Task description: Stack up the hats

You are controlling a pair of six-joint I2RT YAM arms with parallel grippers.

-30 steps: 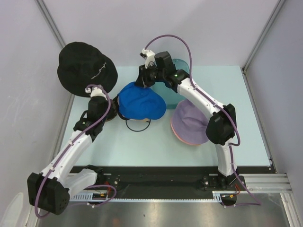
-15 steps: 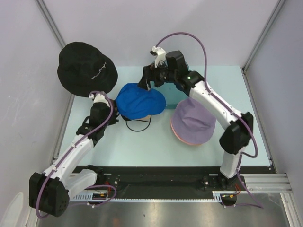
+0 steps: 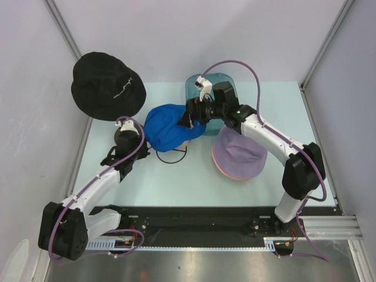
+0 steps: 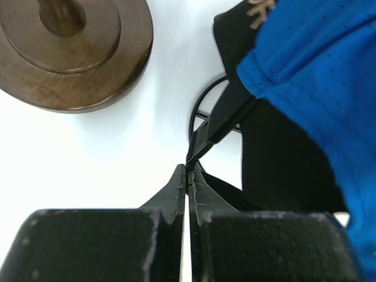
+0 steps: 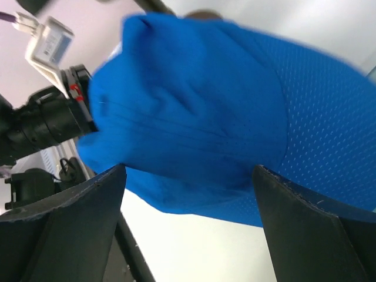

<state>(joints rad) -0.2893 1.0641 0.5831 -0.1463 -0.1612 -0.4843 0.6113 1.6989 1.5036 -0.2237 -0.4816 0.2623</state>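
A blue cap lies mid-table on something tan. My right gripper hangs open at its right side, and in the right wrist view both fingers stand wide apart with the blue cap just beyond them and nothing between. My left gripper is at the cap's left edge. In the left wrist view it is shut, its tips pinching a thin black strap that runs under the blue cap. A lavender hat lies on a pink one at the right. A black bucket hat sits high at the back left.
A round wooden stand base sits on the table just left of my left gripper. A teal container stands at the back behind the right wrist. Grey walls close in the table on the left, back and right.
My right gripper has opened and swung from behind the blue cap to its right side, uncovering the teal container. The cap has shifted slightly left. My left arm has come down.
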